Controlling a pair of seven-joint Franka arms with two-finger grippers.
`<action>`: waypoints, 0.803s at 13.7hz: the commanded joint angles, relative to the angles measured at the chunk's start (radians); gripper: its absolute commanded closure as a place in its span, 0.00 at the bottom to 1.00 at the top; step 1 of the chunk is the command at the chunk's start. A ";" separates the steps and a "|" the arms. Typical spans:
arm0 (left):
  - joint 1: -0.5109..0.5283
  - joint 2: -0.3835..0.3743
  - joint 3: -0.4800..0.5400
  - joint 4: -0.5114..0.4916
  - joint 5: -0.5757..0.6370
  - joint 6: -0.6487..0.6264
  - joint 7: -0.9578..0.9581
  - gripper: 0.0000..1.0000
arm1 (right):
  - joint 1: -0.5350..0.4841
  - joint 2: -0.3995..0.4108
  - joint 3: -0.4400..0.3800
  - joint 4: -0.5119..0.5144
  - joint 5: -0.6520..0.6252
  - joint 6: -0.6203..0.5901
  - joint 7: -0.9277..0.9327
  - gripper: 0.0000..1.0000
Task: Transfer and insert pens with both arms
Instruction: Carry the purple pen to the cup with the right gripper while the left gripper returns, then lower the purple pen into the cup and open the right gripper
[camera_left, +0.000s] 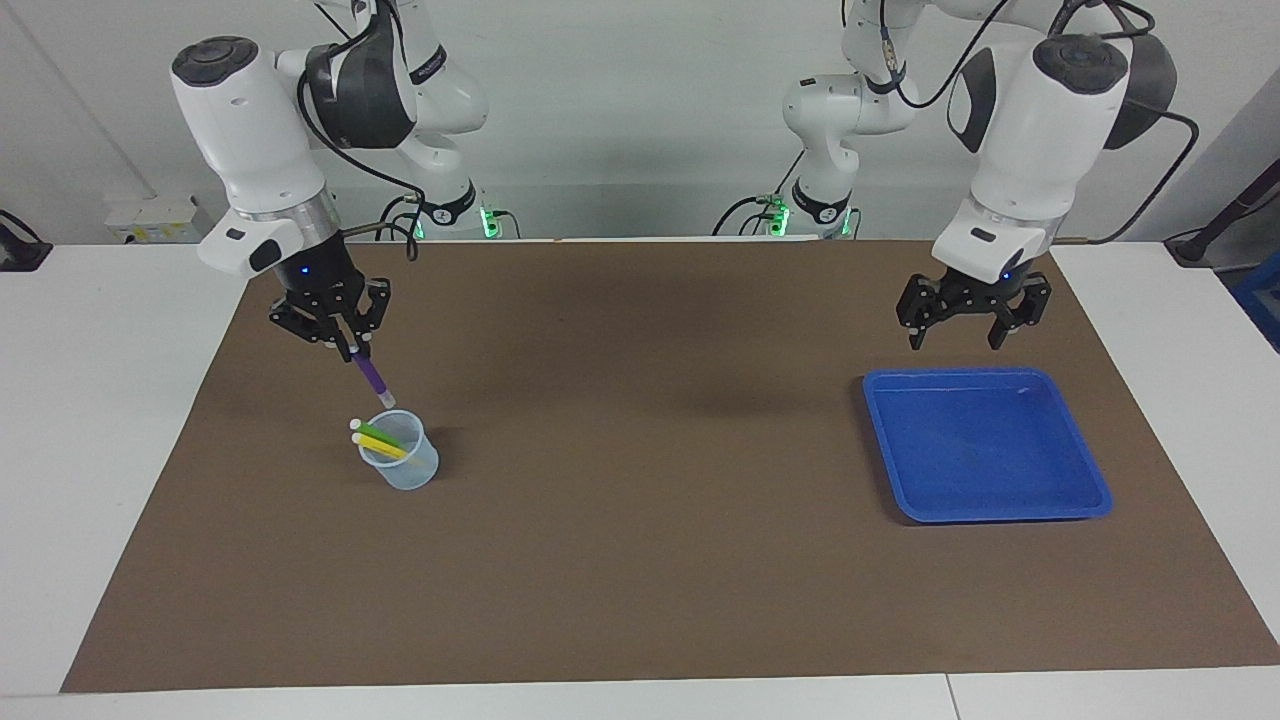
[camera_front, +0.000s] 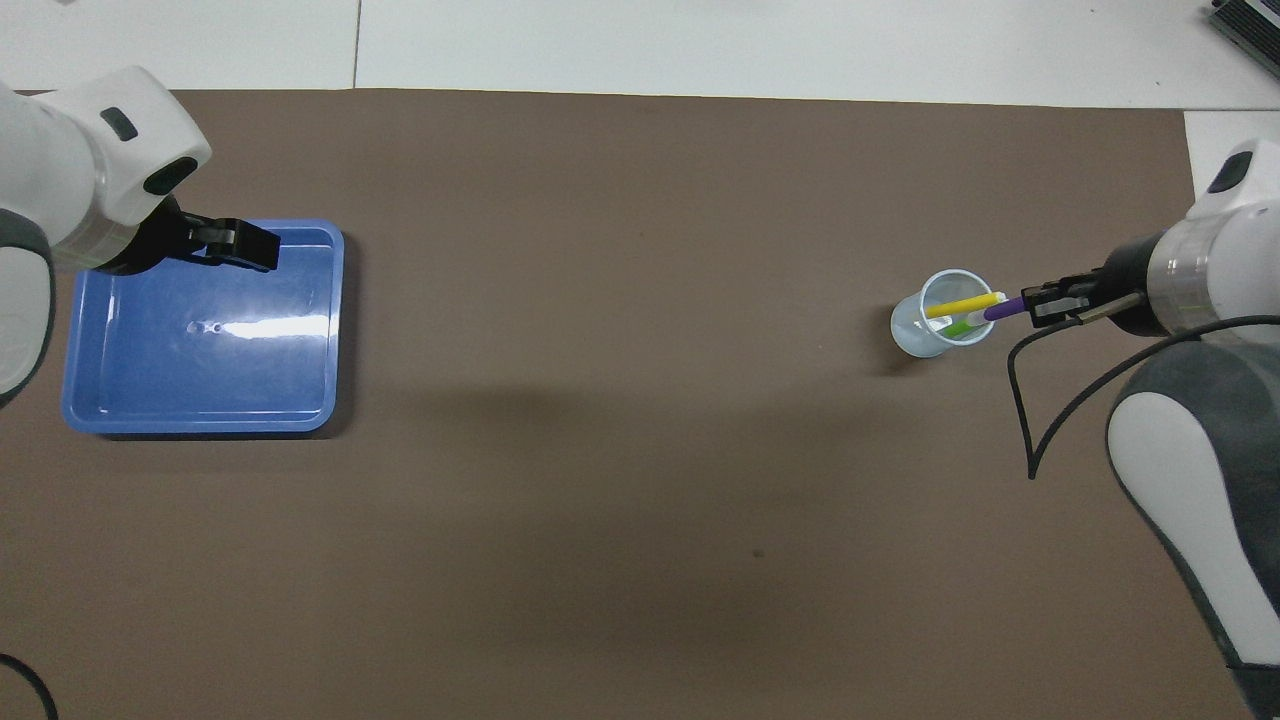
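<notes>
Purple pen (camera_left: 371, 377) pinched in the right gripper (camera_left: 350, 350), tip just above the cup (camera_left: 405, 468) holding the yellow pen (camera_left: 385, 448) and green pen (camera_left: 381, 434); left gripper (camera_left: 959, 341) spread wide over the blue tray (camera_left: 1090, 500).

Counted 3 pens: 1 purple pen (camera_left: 371, 375), 1 green pen (camera_left: 376, 432), 1 yellow pen (camera_left: 381, 446) (each w/ a pale end). There was 1 clear cup (camera_left: 404, 464), 1 blue tray (camera_left: 1094, 489), 1 brown mat (camera_left: 640, 560), and 2 arms, 1 gripper apiece.
</notes>
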 joint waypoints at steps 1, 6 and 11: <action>-0.003 -0.029 0.006 -0.037 0.017 -0.009 0.004 0.00 | -0.017 0.013 0.013 -0.011 -0.012 0.047 -0.022 1.00; -0.009 -0.035 0.006 -0.044 0.019 -0.010 0.008 0.00 | -0.024 0.059 0.013 -0.013 -0.011 0.089 -0.022 1.00; 0.009 -0.035 0.016 -0.044 0.017 -0.010 0.006 0.00 | -0.012 0.078 0.014 -0.037 -0.011 0.090 -0.008 1.00</action>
